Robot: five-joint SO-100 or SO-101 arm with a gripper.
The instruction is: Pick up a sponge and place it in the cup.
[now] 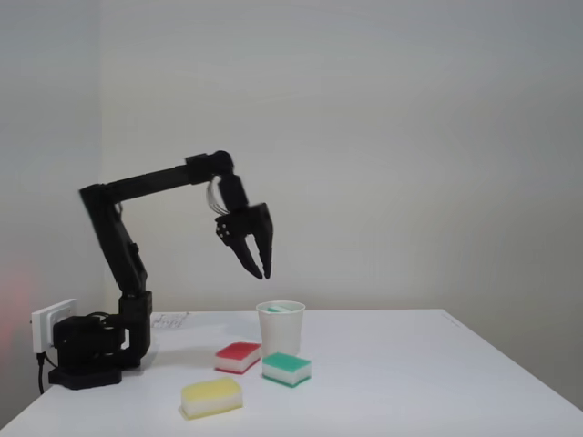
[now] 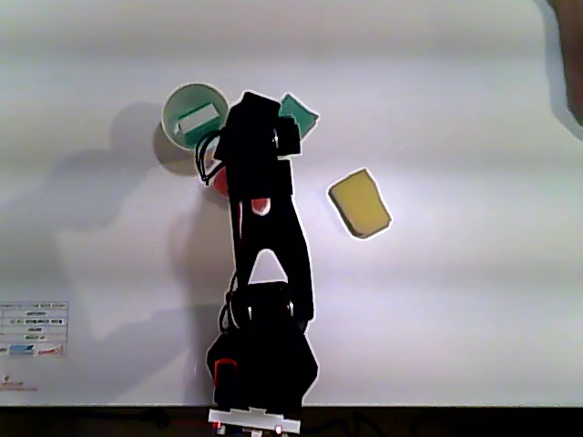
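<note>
Empty jaws (image 1: pixel 265 271), nearly closed, hang above the cup (image 1: pixel 280 330), which holds a sponge (image 2: pixel 194 121); lift straight up to clear the rim.

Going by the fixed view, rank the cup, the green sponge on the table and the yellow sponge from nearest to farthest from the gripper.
The gripper hangs in the air, closed and empty.
1. The cup, just below and slightly right of the fingertips, a green sponge already inside.
2. The green sponge on the table, in front of the cup.
3. The yellow sponge, lowest and to the left, at the table's front.
</note>
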